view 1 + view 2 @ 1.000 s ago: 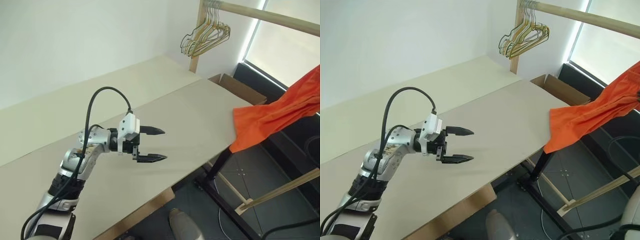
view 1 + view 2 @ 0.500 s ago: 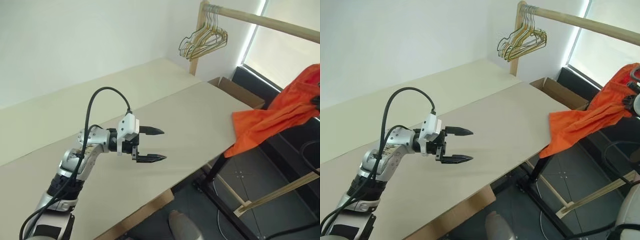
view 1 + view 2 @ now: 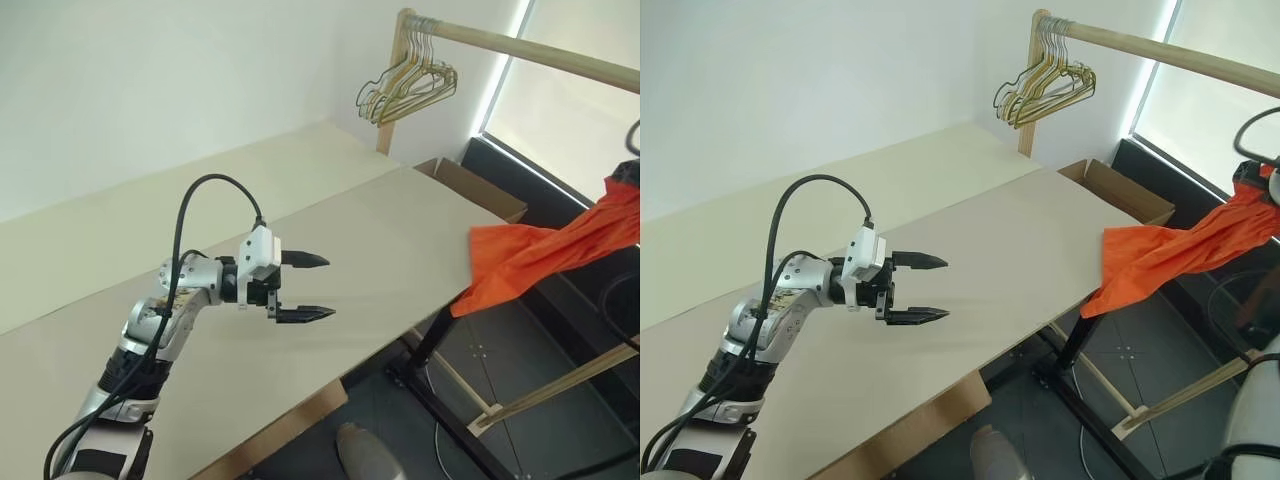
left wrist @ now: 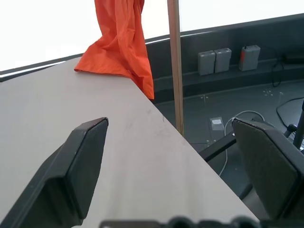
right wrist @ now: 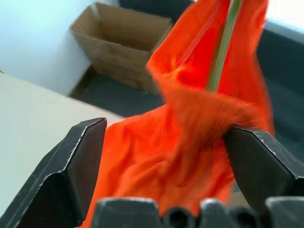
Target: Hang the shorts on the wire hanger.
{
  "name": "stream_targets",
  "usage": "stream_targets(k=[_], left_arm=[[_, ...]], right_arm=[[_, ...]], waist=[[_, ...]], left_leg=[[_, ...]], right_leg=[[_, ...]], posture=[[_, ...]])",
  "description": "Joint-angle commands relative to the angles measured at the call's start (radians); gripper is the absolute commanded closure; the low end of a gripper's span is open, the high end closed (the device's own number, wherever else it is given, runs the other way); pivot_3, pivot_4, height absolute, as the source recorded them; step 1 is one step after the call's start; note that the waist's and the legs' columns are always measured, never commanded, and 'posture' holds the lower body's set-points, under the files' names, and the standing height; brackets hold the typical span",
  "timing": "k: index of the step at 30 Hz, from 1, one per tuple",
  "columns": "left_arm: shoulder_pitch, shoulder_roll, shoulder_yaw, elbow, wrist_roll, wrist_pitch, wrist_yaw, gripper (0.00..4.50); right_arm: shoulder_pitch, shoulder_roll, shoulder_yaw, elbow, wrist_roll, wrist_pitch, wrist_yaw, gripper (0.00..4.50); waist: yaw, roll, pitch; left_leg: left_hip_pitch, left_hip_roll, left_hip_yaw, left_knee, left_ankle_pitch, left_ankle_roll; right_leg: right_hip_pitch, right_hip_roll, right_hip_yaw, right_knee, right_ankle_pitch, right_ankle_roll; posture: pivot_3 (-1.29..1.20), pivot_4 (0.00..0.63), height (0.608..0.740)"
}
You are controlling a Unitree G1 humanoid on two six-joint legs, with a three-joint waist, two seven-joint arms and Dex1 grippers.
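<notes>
Shorts draped, my right end effector wide open

The shorts hang from near the wire hanger down onto the bench edge; my right end effector grips nothing, my left end effector hovers spread. Unsupported, the fabric's trailing weight could drag it off.

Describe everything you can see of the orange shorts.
The shorts are bright orange, of thin, creased fabric. They stretch at a slant: the lower end lies bunched on the table's far right edge, with a fold drooping past it, and the rest rises off the table to the right. In the right wrist view the cloth is draped around a thin greenish wire, between the right gripper's open fingers; whether they touch it is unclear. No waistband or tag can be made out.
</notes>
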Motion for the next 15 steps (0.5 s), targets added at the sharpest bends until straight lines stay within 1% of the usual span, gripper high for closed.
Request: stream_targets(k=[1, 3, 4, 5, 8, 11, 13, 15], left_arm=[[-0.017, -0.001, 0.022, 0.001, 0.009, -0.031, 0.009, 0.0], [-0.017, -0.005, 0.024, 0.009, 0.008, -0.036, 0.01, 0.0], [-0.015, -0.007, 0.026, 0.012, 0.009, -0.04, 0.012, 0.0], [-0.011, -0.007, 0.03, 0.014, 0.009, -0.044, 0.014, 0.0], [0.004, -0.002, 0.041, 0.022, 0.024, -0.07, 0.029, 0.0], [0.026, 0.002, 0.067, 0.027, 0.03, -0.089, 0.053, 0.0], [0.049, 0.006, 0.093, 0.024, 0.04, -0.11, 0.078, 0.0], [0.072, 0.022, 0.133, 0.0, 0.045, -0.089, 0.131, 0.0]], right_arm=[[0.09, 0.039, 0.113, -0.292, -0.147, 0.024, -0.116, 0.05], [0.146, 0.075, 0.113, -0.396, -0.2, 0.008, -0.197, 0.05], [0.179, 0.098, 0.094, -0.441, -0.21, -0.028, -0.233, 0.05], [0.211, 0.113, 0.104, -0.475, -0.234, -0.059, -0.258, 0.05], [0.27, 0.158, 0.118, -0.523, -0.279, -0.14, -0.308, 0.05], [0.311, 0.193, 0.146, -0.558, -0.309, -0.244, -0.308, 0.05], [0.336, 0.214, 0.175, -0.593, -0.318, -0.313, -0.274, 0.05], [0.367, 0.244, 0.205, -0.648, -0.298, -0.375, -0.198, 0.05]], waist=[[0.001, 0.0, -0.006], [0.001, 0.0, -0.009], [0.001, -0.001, -0.009], [0.002, -0.003, -0.011], [0.002, -0.004, -0.014], [0.005, -0.004, -0.014], [0.006, -0.004, -0.015], [0.011, -0.005, -0.016]], left_leg=[[0.0, 0.0, 0.0, 0.0, 0.0, 0.0], [0.0, 0.0, 0.0, 0.0, 0.0, 0.0], [0.0, 0.0, 0.0, 0.001, 0.0, 0.0], [0.0, 0.0, 0.0, 0.001, 0.0, 0.0], [0.0, 0.0, -0.001, 0.001, 0.0, 0.0], [0.0, 0.0, -0.001, 0.001, 0.0, 0.0], [0.0, 0.0, -0.001, 0.0, 0.0, 0.0], [0.0, 0.001, -0.003, 0.0, 0.0, 0.0]], right_leg=[[0.0, 0.0, 0.0, 0.0, 0.0, 0.0], [0.0, 0.0, 0.0, 0.0, 0.0, 0.0], [0.0, 0.0, 0.0, 0.0, 0.001, -0.001], [0.0, -0.001, 0.0, 0.0, 0.001, -0.001], [0.0, 0.0, 0.0, 0.0, 0.003, -0.004], [0.0, 0.0, 0.0, 0.0, 0.004, -0.004], [0.0, 0.0, 0.0, 0.0, 0.004, -0.004], [0.0, 0.0, -0.001, 0.0, 0.004, -0.005]], posture=[[-0.3, 0.0, 0.74], [-0.3, 0.0, 0.74], [-0.29, 0.0, 0.74], [-0.29, 0.0, 0.74], [-0.26, 0.0, 0.74], [-0.23, 0.0, 0.74], [-0.19, 0.0, 0.74], [-0.15, 0.0, 0.74]])
